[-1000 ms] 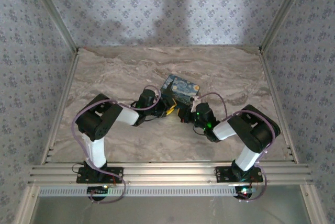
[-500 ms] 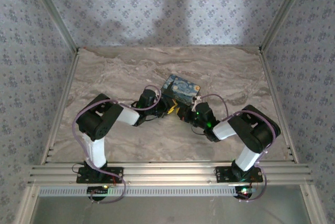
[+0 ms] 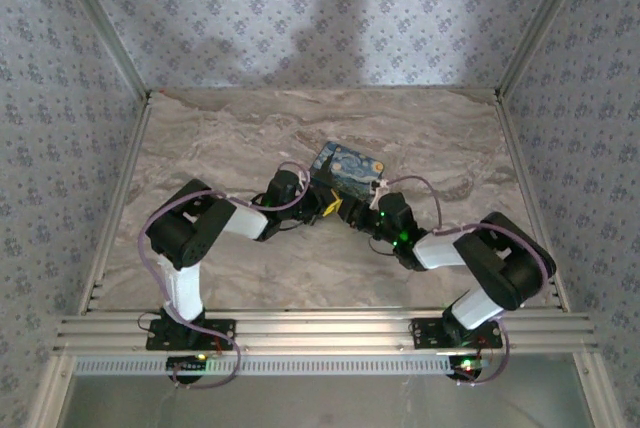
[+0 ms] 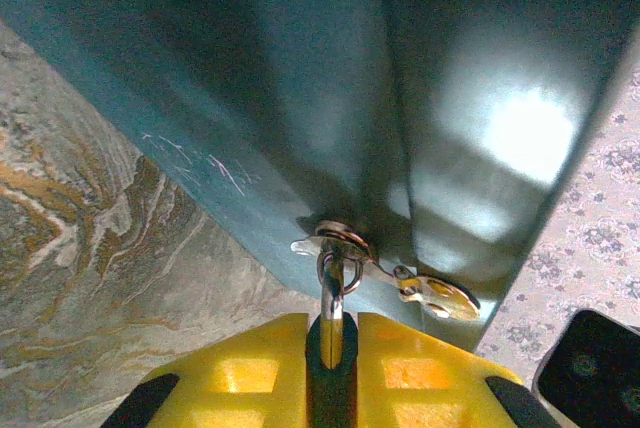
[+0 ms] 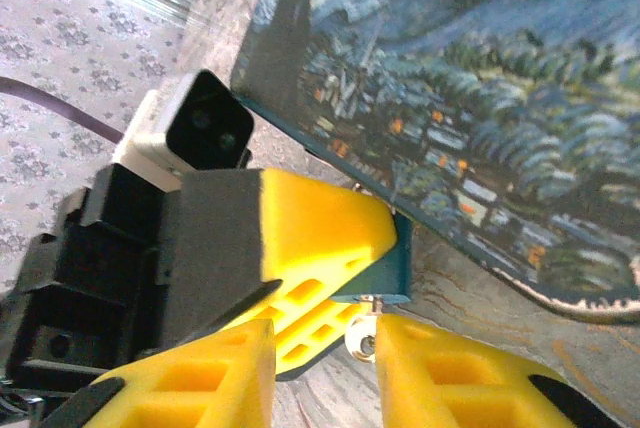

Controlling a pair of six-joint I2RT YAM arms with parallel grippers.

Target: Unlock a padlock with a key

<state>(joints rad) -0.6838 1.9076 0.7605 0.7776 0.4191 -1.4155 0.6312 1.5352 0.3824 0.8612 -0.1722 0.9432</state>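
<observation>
Yellow left hand (image 4: 332,326) clamped on padlock (image 4: 331,293) | key (image 4: 435,293) already in it | right hand (image 5: 327,336) open alongside | step: key just let go; next likely needs a precise pinch

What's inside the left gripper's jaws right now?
The padlock, held by its body in the left gripper, jaws shut. The tin's metal latch sits just beyond, with the blue tin behind it. The yellow fingers cover the lock's body.
</observation>
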